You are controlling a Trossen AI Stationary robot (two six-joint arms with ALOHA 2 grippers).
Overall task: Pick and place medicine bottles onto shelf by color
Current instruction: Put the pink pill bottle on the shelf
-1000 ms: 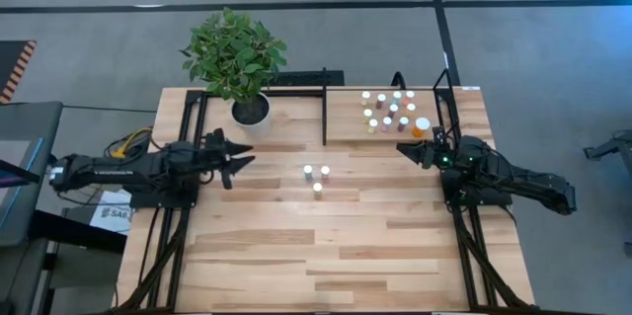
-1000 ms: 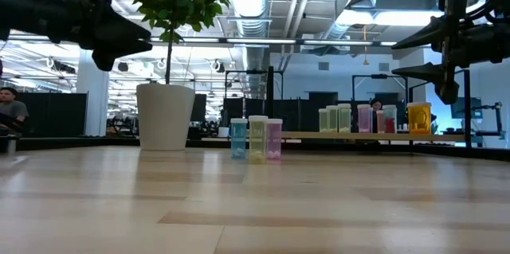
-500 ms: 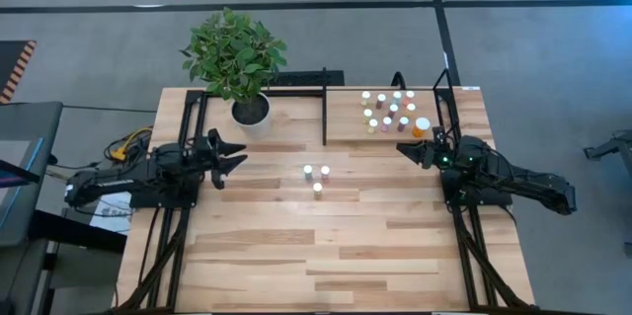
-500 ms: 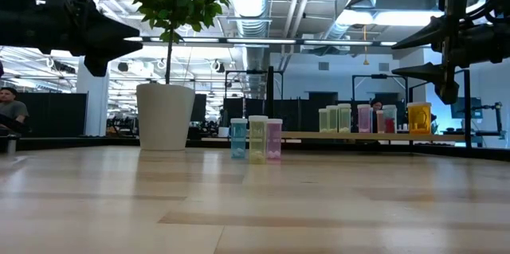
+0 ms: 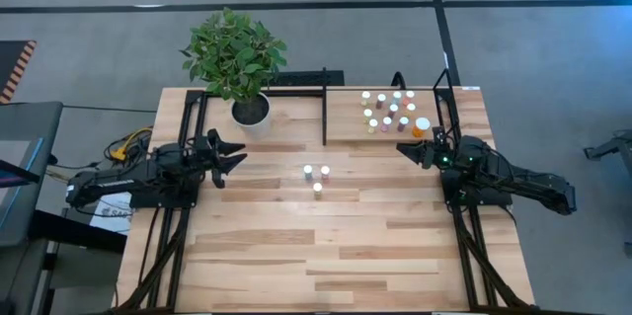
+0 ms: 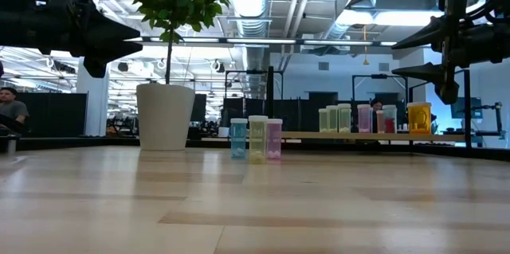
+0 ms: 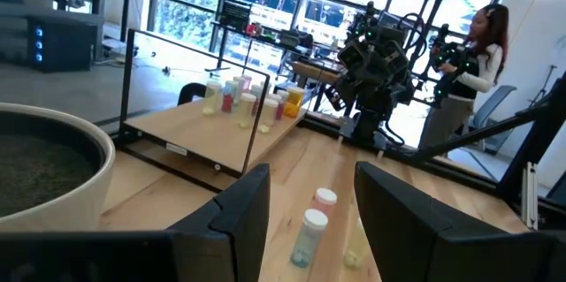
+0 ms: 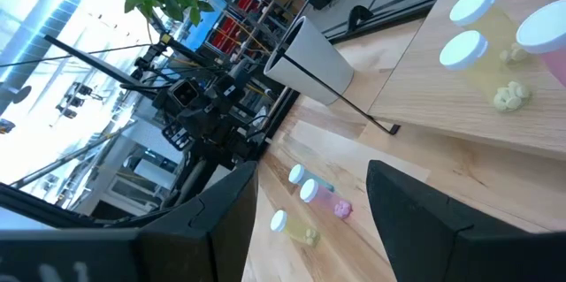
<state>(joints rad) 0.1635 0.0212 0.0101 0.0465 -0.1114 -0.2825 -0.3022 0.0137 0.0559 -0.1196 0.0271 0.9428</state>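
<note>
We see a large tabletop of pale jointed wood planks point(image 5: 326, 246), smooth with a soft sheen. Beside it, the small light-wood shelf board point(image 5: 346, 125) carries thin matt black metal bars. The translucent plastic medicine bottles point(image 6: 256, 139) have smooth white caps.

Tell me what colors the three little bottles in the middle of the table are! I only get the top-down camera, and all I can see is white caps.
Observer: The low view shows the three loose bottles standing upright in a triangle: one blue, one yellowish-green, one pink.
Operator: Is the left claw holding anything?
Observer: No. In the left wrist view the left gripper is open and empty, pointing toward those bottles.
Operator: And the right claw?
Observer: The right wrist view shows the right gripper open with nothing between its fingers, next to the shelf.
</note>
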